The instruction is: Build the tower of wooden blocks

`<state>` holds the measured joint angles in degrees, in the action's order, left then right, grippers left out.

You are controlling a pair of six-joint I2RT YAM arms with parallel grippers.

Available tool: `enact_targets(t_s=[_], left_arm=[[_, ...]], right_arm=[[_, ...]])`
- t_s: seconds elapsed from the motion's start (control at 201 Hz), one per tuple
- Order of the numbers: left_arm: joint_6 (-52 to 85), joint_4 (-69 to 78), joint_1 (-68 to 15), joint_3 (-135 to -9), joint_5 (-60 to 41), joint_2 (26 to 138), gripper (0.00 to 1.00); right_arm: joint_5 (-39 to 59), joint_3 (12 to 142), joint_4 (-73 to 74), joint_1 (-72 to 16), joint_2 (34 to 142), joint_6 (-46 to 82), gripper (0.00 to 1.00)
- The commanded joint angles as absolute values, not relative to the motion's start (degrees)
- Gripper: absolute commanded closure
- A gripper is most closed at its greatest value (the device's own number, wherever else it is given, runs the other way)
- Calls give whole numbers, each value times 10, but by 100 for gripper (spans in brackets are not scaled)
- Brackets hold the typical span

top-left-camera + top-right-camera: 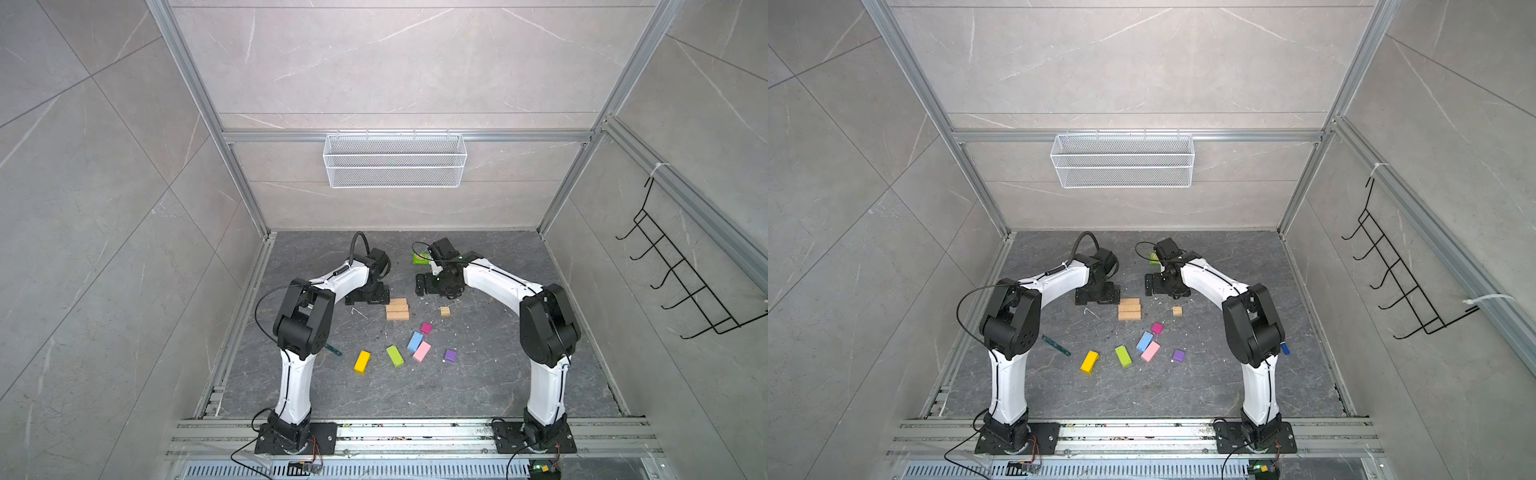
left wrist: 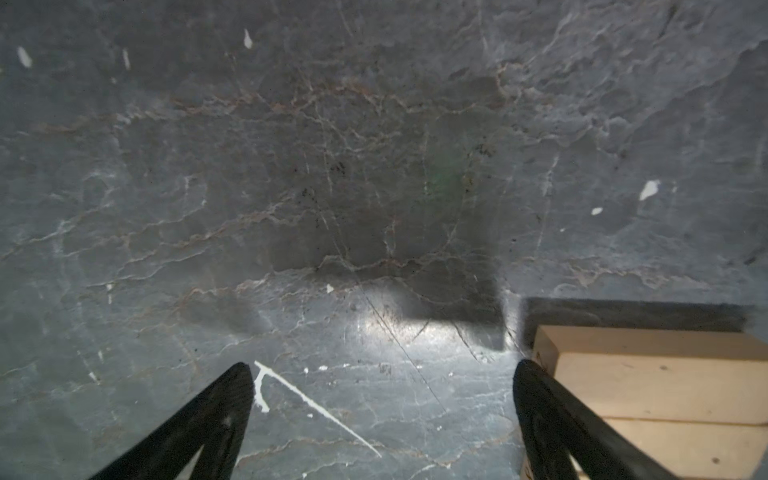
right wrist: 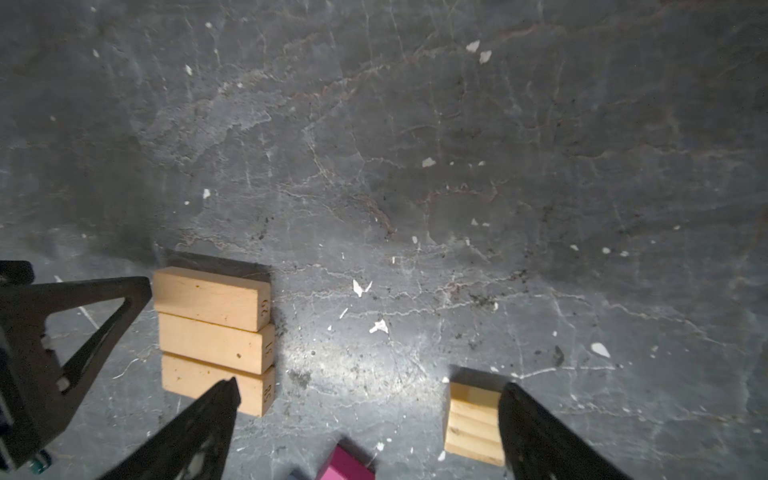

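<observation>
Three tan bars (image 1: 397, 309) (image 3: 212, 328) lie flat side by side at mid-table, and no stacked tower shows. A small tan cube (image 1: 445, 311) (image 3: 471, 419) sits to their right. Nearer the front lie loose magenta (image 1: 426, 328), light blue (image 1: 414, 340), pink (image 1: 422, 351), purple (image 1: 450, 355), lime (image 1: 395, 356) and yellow (image 1: 362, 362) wood blocks. My left gripper (image 1: 370, 300) (image 2: 382, 365) hangs open just left of the bars (image 2: 660, 386), holding nothing. My right gripper (image 1: 436, 293) (image 3: 371, 383) is open above bare floor between bars and cube.
A green snack packet (image 1: 420, 259) lies behind the right gripper. A thin teal stick (image 1: 1055, 345) lies by the left arm's elbow. A white wire basket (image 1: 395, 160) hangs on the back wall and a black hook rack (image 1: 681, 282) on the right wall. White scraps dot the floor.
</observation>
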<state>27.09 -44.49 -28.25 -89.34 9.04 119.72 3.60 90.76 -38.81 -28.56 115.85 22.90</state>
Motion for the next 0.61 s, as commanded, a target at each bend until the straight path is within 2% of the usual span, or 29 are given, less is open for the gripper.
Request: enact_targets(t_s=[0.0, 0.602], left_arm=[[254, -439, -283, -910, 98, 1204, 0], [236, -413, -283, -904, 95, 1218, 0]], right_arm=[[9, 940, -415, -299, 1190, 234, 1], [-5, 977, -429, -315, 1266, 250, 1]])
